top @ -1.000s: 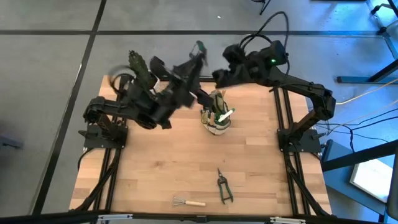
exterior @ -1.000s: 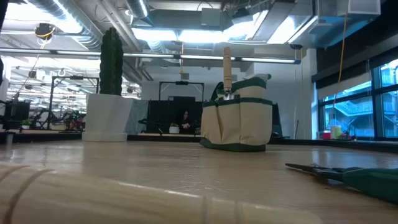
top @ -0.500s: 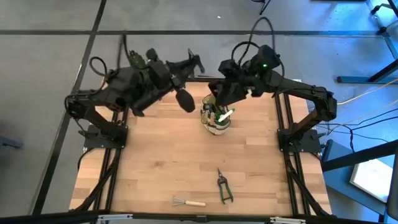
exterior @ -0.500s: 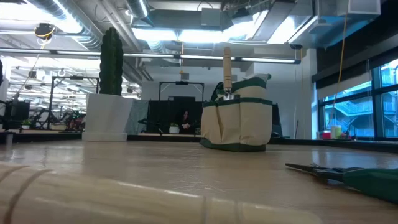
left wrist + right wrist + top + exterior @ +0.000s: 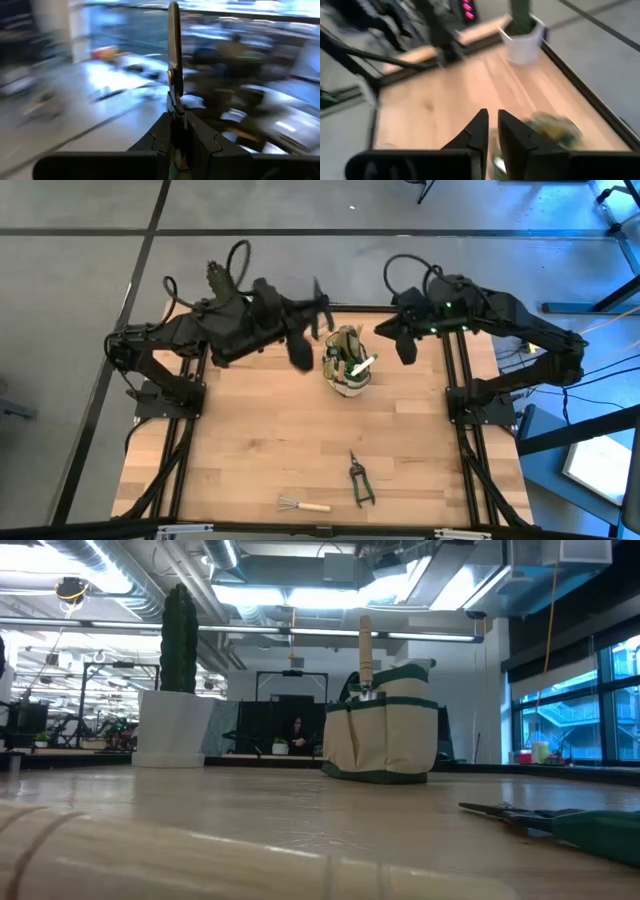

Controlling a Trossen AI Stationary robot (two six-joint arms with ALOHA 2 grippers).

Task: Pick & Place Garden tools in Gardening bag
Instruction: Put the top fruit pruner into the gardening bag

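Observation:
The cream and green gardening bag [image 5: 346,364] stands on its base at the table's far middle. A wooden tool handle [image 5: 366,648] sticks up out of it. My left gripper [image 5: 312,310] hovers just left of and beyond the bag, shut on a slim dark garden tool [image 5: 173,50]. My right gripper [image 5: 492,131] hangs to the right of the bag [image 5: 551,128], its fingers nearly together with nothing between them. Dark pruning shears [image 5: 359,478] and a little wire rake [image 5: 301,503] lie flat near the front edge. My left gripper pinches the dark tool between its two fingers around the tool's middle. The fingers lie roughly level. The rest of the tool juts out on both sides of the fingertips, crosswise to them. The tool is lifted clear of the table and the bag.
A cactus in a white pot [image 5: 522,36] stands at the table's far left corner, partly behind my left arm [image 5: 218,280]. Bare wood lies between the bag and the two tools at the front. The shears [image 5: 560,821] and the rake's handle [image 5: 150,858] lie close to the low camera.
My left gripper has come nearer the bag with the dark tool and has rolled about its own line. My right gripper has drawn back from above the bag toward the table's right edge and tipped.

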